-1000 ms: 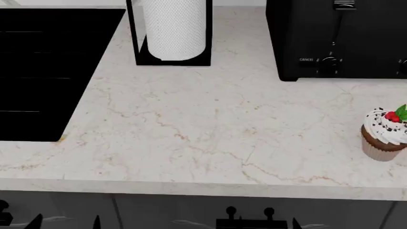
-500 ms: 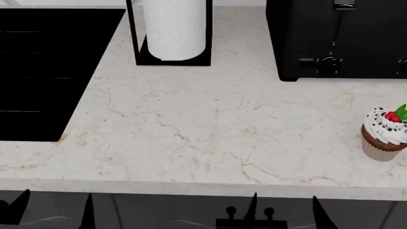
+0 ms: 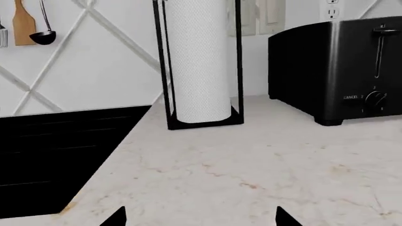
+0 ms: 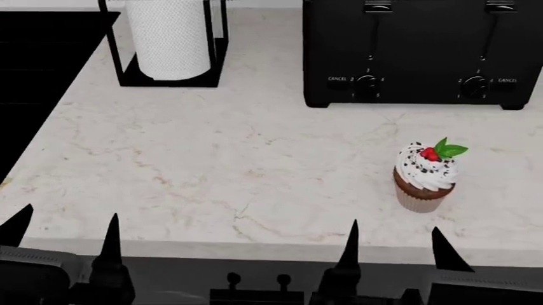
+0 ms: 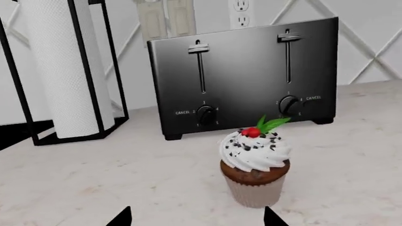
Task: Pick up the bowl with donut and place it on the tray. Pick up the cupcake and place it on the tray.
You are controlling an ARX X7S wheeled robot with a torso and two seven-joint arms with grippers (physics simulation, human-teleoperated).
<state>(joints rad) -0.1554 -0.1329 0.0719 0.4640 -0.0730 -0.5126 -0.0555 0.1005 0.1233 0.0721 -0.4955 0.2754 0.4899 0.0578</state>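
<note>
The cupcake point(image 4: 426, 178), brown with white frosting, red berries and a green leaf, stands upright on the marble counter in front of the toaster. In the right wrist view the cupcake point(image 5: 254, 165) sits just ahead of the fingers, nearer one fingertip. My right gripper point(image 4: 395, 244) hovers at the counter's front edge, open and empty, just short of the cupcake. At the front left my left gripper point(image 4: 66, 232) is also open with bare counter between its tips. The bowl, donut and tray are out of view.
A black toaster point(image 4: 416, 51) with knobs stands behind the cupcake. A paper towel roll in a black frame point(image 4: 170, 41) stands at the back left. A black flush panel point(image 4: 38, 76) covers the counter's left end. The counter's front edge point(image 4: 254, 251) runs just ahead of both grippers.
The head view has swung right, so the cupcake now sits further into the picture. Both grippers have risen higher at the counter's front edge, still open.
</note>
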